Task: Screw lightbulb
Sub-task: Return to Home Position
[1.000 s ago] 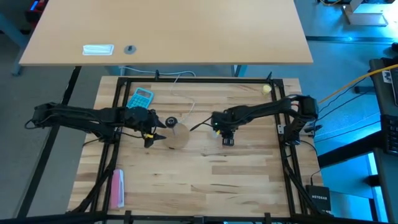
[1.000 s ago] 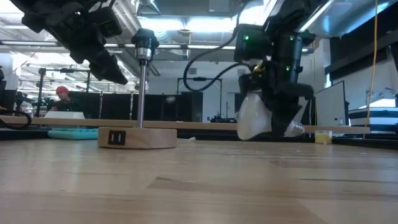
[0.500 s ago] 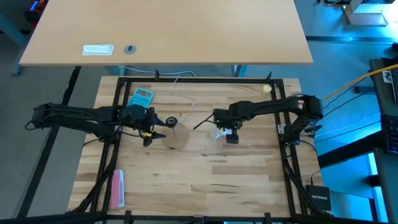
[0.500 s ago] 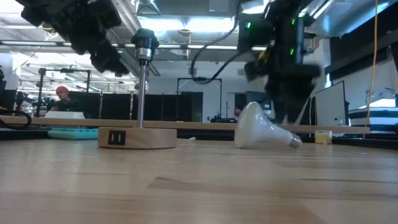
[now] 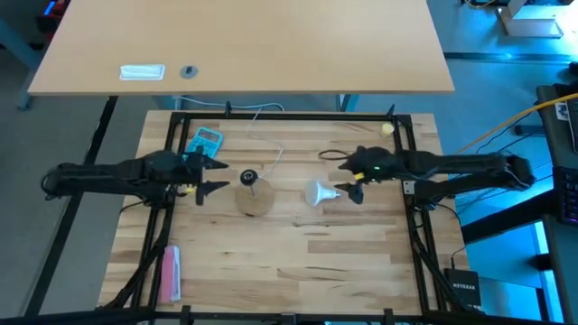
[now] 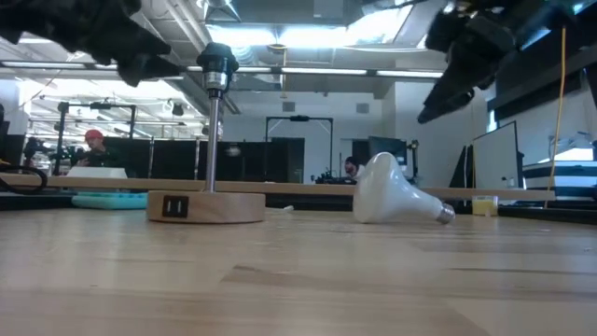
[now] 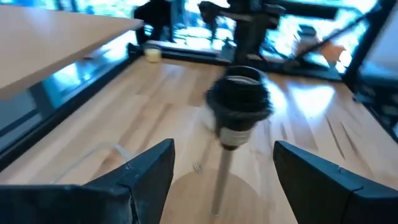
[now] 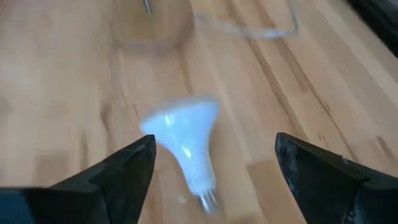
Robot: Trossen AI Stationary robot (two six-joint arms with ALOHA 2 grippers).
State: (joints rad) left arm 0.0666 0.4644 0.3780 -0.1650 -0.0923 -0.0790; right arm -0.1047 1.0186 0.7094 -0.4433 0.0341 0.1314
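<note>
The lightbulb [image 5: 318, 192] is laid on its side on the desk [image 5: 298, 262], between the lamp socket [image 5: 248, 177] and the right end effector [image 5: 339, 173], whose fingers are spread wide. The left end effector [image 5: 217, 175] is likewise held open beside the socket.

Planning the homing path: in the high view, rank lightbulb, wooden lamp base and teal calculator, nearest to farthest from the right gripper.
From the right gripper, which is open:
1. lightbulb, lying on the table just beside it.
2. wooden lamp base, mid-table, past the bulb.
3. teal calculator, far-left part of the table.
</note>
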